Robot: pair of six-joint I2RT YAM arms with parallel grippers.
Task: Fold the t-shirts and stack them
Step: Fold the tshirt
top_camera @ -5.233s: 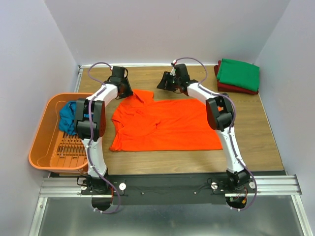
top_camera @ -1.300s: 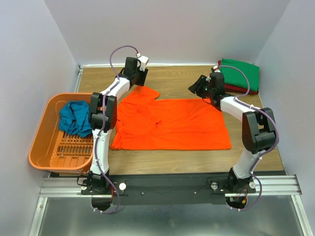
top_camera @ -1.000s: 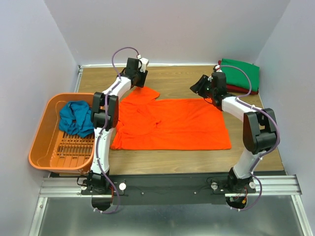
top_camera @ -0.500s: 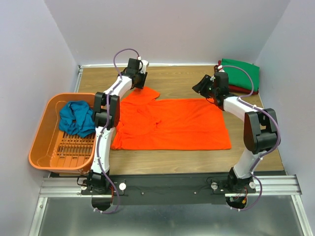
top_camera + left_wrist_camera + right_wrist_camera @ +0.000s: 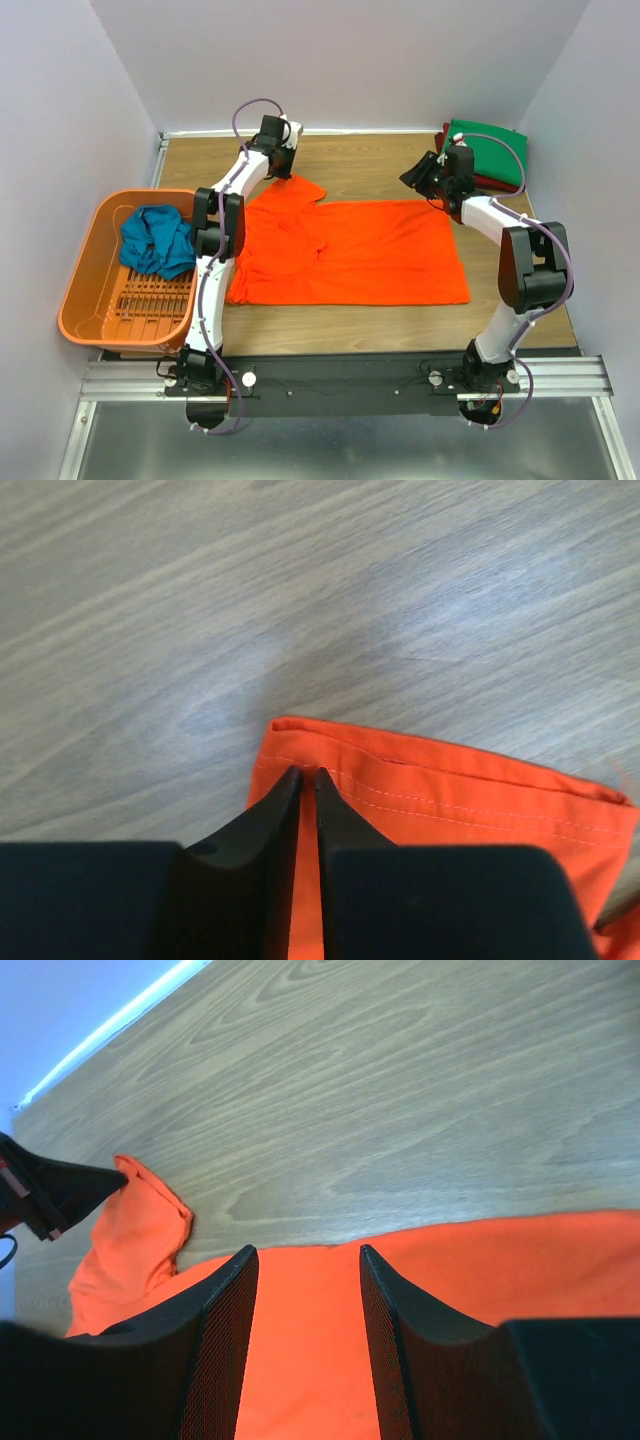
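At your 9 o'clock an orange plastic basket point(image 5: 88, 300) sits at the left edge of the table point(image 5: 400, 322), with a teal-blue t-shirt point(image 5: 156, 240) bunched in its far end. Moving right, your left arm reaches out to about 11 o'clock, where the left gripper point(image 5: 308, 773) comes down on the hem of the far sleeve point(image 5: 298, 190). Its fingers are clenched almost together, with only a thin strip of orange cloth showing between them, so it is pinching that sleeve edge against the wood. The orange t-shirt point(image 5: 350, 255) itself lies spread flat across the middle of the table, its body running from the left arm's side to the right, with some wrinkling around the chest. At the shirt's 1 o'clock corner your right gripper point(image 5: 307, 1250) hangs above the far edge of the cloth. Its fingers stand well apart and nothing is between them, so it is released. Farther right, at about 2 o'clock in the far corner of the table, a folded green t-shirt point(image 5: 487, 150) rests on a folded dark red t-shirt point(image 5: 497, 184), apart from the orange one.
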